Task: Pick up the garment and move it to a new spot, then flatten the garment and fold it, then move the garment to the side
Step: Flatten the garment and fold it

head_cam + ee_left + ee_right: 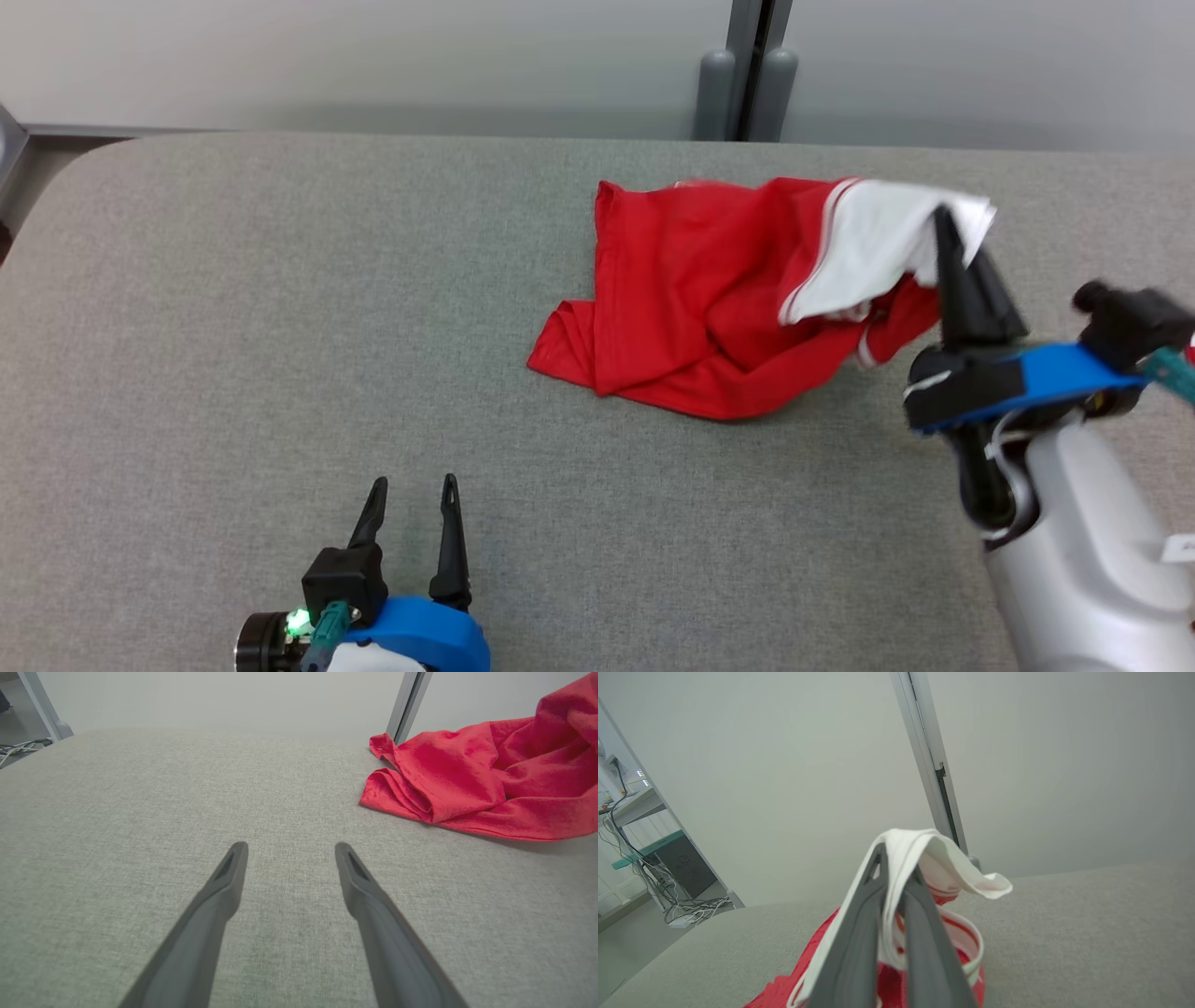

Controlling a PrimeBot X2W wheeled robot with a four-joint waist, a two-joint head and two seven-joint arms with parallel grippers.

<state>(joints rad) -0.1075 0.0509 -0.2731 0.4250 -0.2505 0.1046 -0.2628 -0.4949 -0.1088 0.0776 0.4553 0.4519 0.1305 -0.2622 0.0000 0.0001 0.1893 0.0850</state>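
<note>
The garment (709, 289) is red with a white striped panel, crumpled on the grey table (280, 327) right of centre. My right gripper (957, 238) is shut on the white part, lifting that end off the surface. In the right wrist view the white cloth (924, 858) is pinched between the two dark fingers (859, 933) and drapes over their tips. My left gripper (413, 490) rests open near the front edge, well left of the garment (481, 784), nothing between its fingers (219, 896).
A pale wall with a grey vertical post (747, 75) runs behind the table. Cables and a desk (654, 858) stand off the table's left side in the right wrist view. Bare grey tabletop spreads left of and in front of the garment.
</note>
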